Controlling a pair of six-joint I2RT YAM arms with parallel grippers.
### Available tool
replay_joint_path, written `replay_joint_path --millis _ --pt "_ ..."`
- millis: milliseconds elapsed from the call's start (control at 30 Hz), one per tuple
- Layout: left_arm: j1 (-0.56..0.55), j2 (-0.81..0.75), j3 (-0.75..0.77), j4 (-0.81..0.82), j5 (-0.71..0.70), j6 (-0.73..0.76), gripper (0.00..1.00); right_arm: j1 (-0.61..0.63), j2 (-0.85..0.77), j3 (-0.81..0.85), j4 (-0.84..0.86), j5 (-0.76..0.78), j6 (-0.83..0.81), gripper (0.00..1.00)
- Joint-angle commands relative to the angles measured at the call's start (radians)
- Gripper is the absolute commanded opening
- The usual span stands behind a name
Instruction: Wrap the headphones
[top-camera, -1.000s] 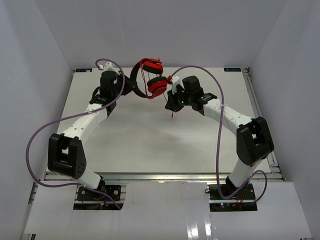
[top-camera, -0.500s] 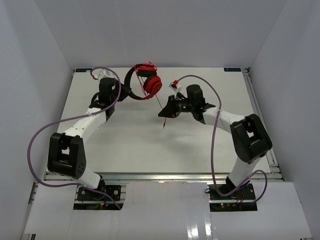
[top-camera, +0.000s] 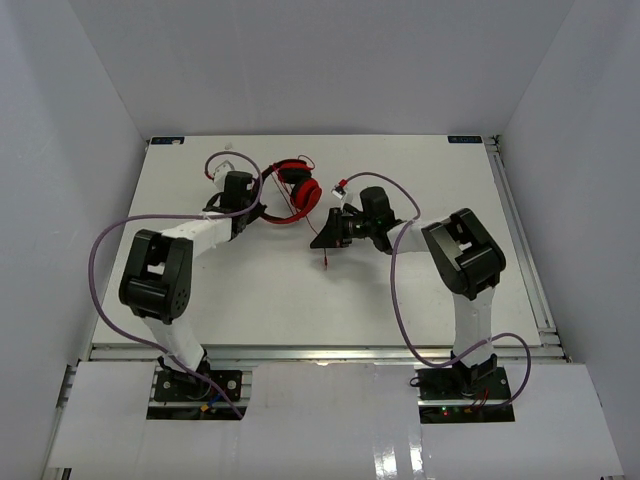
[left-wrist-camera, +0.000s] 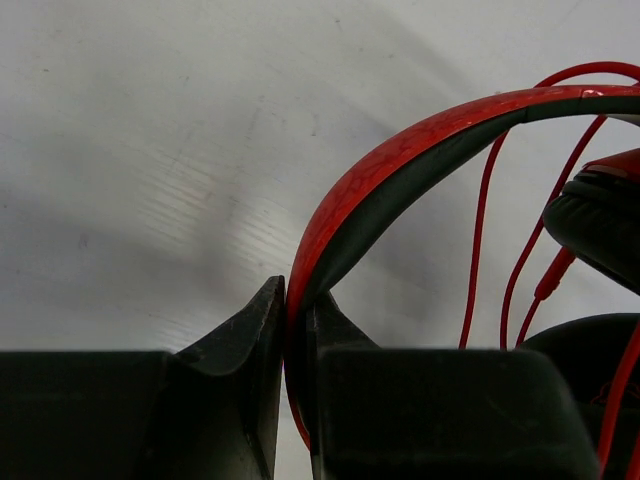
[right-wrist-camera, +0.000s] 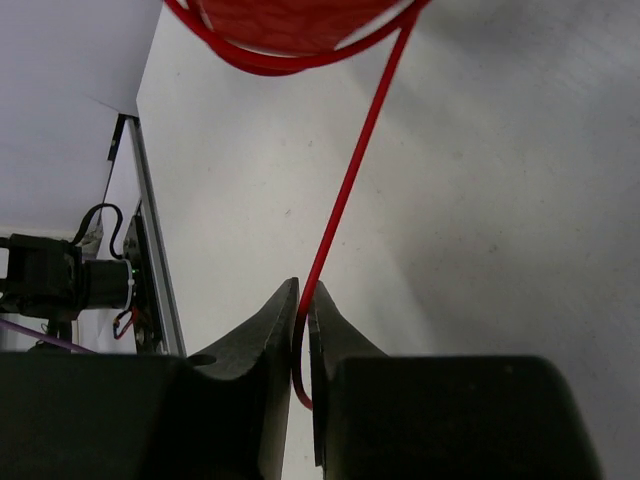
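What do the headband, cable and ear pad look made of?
The headband looks like hard plastic: glossy red outside with a faint honeycomb pattern, matte black inside. The cable has a smooth red sheath, probably rubbery. The ear pad is black, soft-looking, perhaps leatherette; too blurred to tell.

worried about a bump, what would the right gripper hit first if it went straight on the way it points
Probably the round red ear cup of the headphones: in the wrist view it sits ahead of the right gripper, along the thin red cable it pinches. Depth is unclear.
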Motion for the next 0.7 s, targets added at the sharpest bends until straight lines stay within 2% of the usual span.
replay_joint_path --millis 0,133,267,467,667 --pt "-0.043 0.046 0.113 0.01 -0.101 0.079 0.0 0.004 0.038 0.022 0.102 0.024 0.066 0.17" --pt "-0.086 0.121 0.189 -0.052 -0.146 0.141 0.0 0.004 0.056 0.046 0.074 0.031 0.049 0.22" --pt "-0.102 0.157 0.231 -0.069 -0.164 0.206 0.0 0.005 0.056 0.087 -0.045 0.023 -0.03 0.28" --pt "-0.11 0.189 0.265 -0.102 -0.154 0.301 0.0 -0.005 -0.01 0.106 -0.192 0.04 -0.183 0.28" --pt "-0.121 0.194 0.25 -0.115 -0.145 0.386 0.0 -0.02 -0.042 0.155 -0.254 0.03 -0.217 0.28"
